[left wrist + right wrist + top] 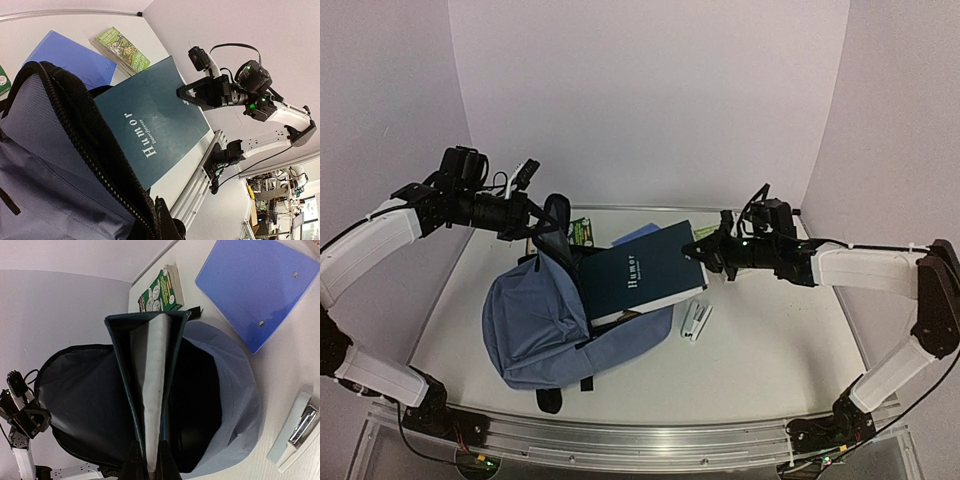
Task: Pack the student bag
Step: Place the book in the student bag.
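**White table (770, 350), lilac walls (650, 100): a loading step half done**

We see the large slate-blue fabric backpack (530, 330) lying left of centre on the table. The left gripper (525, 222) is clenched on its zip rim, lifting the mouth open. The right gripper (147, 460) clamps a dark teal hardcover book (640, 280), whose lower end sits inside the mouth. We would hold the rim high and taut, then slide the book straight down, clear of the zip teeth.

Soft, even light, faint shadows beside the student bag (535, 320), its interior nearly black; all views sharp.
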